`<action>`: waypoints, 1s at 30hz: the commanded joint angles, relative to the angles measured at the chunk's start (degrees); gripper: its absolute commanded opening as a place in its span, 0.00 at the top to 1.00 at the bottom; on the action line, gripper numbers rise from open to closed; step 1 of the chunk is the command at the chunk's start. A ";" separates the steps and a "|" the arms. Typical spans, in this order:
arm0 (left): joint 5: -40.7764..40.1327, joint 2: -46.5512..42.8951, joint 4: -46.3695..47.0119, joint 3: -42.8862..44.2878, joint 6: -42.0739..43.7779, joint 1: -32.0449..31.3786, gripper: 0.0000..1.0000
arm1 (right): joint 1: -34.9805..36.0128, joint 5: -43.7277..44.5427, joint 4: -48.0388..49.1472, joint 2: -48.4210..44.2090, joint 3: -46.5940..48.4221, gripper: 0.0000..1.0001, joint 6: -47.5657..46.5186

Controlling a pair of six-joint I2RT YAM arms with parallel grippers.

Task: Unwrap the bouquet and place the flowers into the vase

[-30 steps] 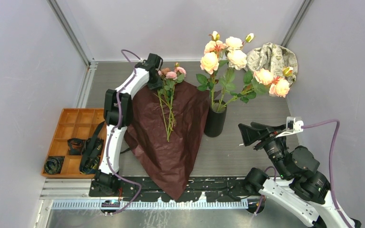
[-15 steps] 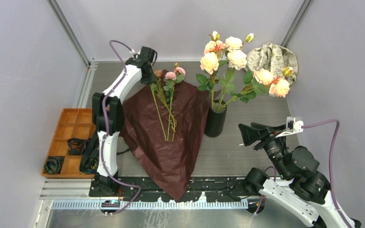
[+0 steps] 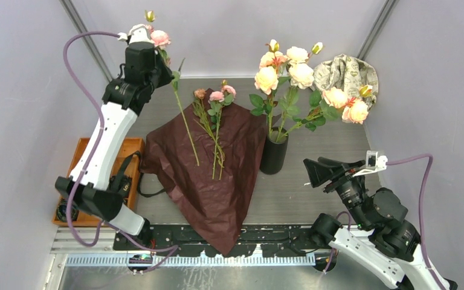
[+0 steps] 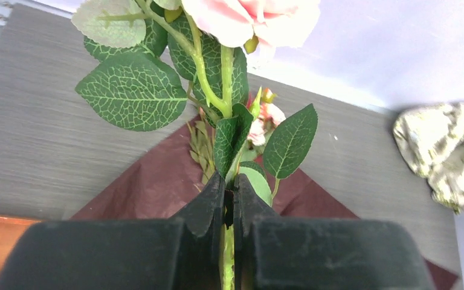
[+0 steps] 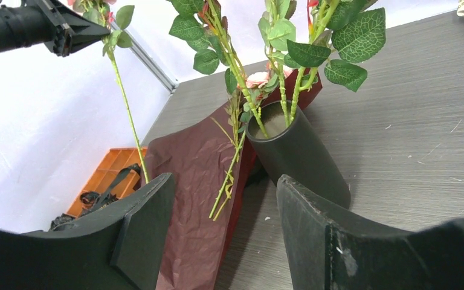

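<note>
The left end effector point(image 3: 147, 57), which was low at the far edge of the dark red wrapping paper point(image 3: 217, 187) among the flower heads, has clamped onto one pink rose point(image 3: 160, 38) and risen high above the paper's far-left corner. That rose now hangs in the air, its stem trailing down over the paper's left part. The paper's left edge has slid further left.
</note>
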 commanded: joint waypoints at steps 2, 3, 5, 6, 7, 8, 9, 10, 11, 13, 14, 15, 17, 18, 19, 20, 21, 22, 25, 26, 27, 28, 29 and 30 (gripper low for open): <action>5.06 -10.00 17.64 -9.42 5.47 -7.05 0.95 | 0.04 -1.15 1.83 -1.38 0.24 0.33 1.52; 4.46 -11.31 19.63 -9.95 6.99 -9.42 0.94 | 0.01 -1.45 1.80 -1.52 0.19 0.33 1.67; 3.91 -13.25 23.90 -10.18 10.55 -14.30 0.94 | -0.12 -2.36 1.87 -1.85 0.08 0.33 1.87; 3.89 -13.83 25.96 -10.17 12.32 -16.55 0.93 | -0.21 -2.96 1.94 -2.15 -0.09 0.33 1.98; 4.07 -14.27 28.36 -10.16 13.84 -18.85 0.93 | -0.34 -3.40 1.98 -2.47 -0.21 0.32 2.07; 4.50 -14.54 30.51 -10.33 15.13 -20.81 0.93 | -0.39 -3.80 2.08 -2.83 -0.38 0.32 2.24; 4.92 -14.84 33.07 -10.65 16.35 -22.54 0.93 | -0.47 -4.01 2.15 -3.34 -0.57 0.32 2.35; 5.04 -15.04 35.75 -11.20 17.48 -24.40 0.93 | -0.57 -4.11 2.14 -3.89 -0.58 0.32 2.54; 4.81 -15.11 38.49 -11.95 19.01 -26.05 0.93 | -0.62 -4.13 1.87 -4.37 -0.60 0.32 2.54; 4.49 -15.16 43.89 -13.22 21.16 -29.36 0.93 | -0.83 -3.98 1.16 -5.45 -0.40 0.32 2.62; 3.94 -15.01 45.99 -13.64 22.11 -30.82 0.93 | -0.99 -3.84 0.49 -5.91 -0.18 0.32 2.63; 3.67 -14.75 47.66 -13.80 22.88 -32.09 0.93 | -1.08 -3.61 -0.22 -6.39 0.09 0.32 2.58; 3.57 -14.12 50.22 -13.58 23.79 -34.03 0.93 | -1.34 -3.13 -1.77 -7.17 0.80 0.32 2.46; 3.65 -13.62 51.49 -13.14 24.20 -34.79 0.93 | -1.52 -2.89 -2.60 -7.12 1.32 0.32 2.28; 3.61 -13.03 52.16 -12.58 24.66 -35.82 0.92 | -1.69 -2.90 -3.29 -7.09 1.73 0.31 2.05; 3.65 -12.27 52.70 -11.37 25.08 -36.61 0.92 | -1.82 -2.88 -3.74 -7.17 2.03 0.32 1.90; 3.84 -11.52 52.82 -10.14 25.51 -37.36 0.92 | -2.06 -2.86 -4.11 -7.18 2.25 0.32 1.71; 3.91 -10.59 52.84 -8.77 26.04 -38.07 0.92 | -2.18 -2.89 -4.31 -7.18 2.38 0.31 1.54; 3.88 -7.53 53.53 -4.70 28.85 -40.60 0.92 | -2.49 -3.05 -4.47 -7.18 2.24 0.31 1.23; 3.84 -6.60 53.91 -3.45 29.72 -41.19 0.92 | -2.51 -3.18 -4.41 -7.18 2.09 0.31 1.14; 3.90 -5.39 54.30 -2.49 30.48 -41.66 0.92 | -2.57 -3.29 -4.29 -7.22 1.95 0.31 1.13; 3.87 -4.47 54.80 -1.46 30.63 -42.03 0.92 | -2.60 -3.44 -4.19 -7.18 1.80 0.31 1.06; 3.88 -3.71 55.30 -0.64 32.14 -42.19 0.92 | -2.70 -3.55 -4.12 -7.18 1.75 0.31 1.07; 3.84 -2.87 55.98 -0.01 32.63 -42.28 0.92 | -2.76 -3.64 -4.11 -7.18 1.77 0.31 1.06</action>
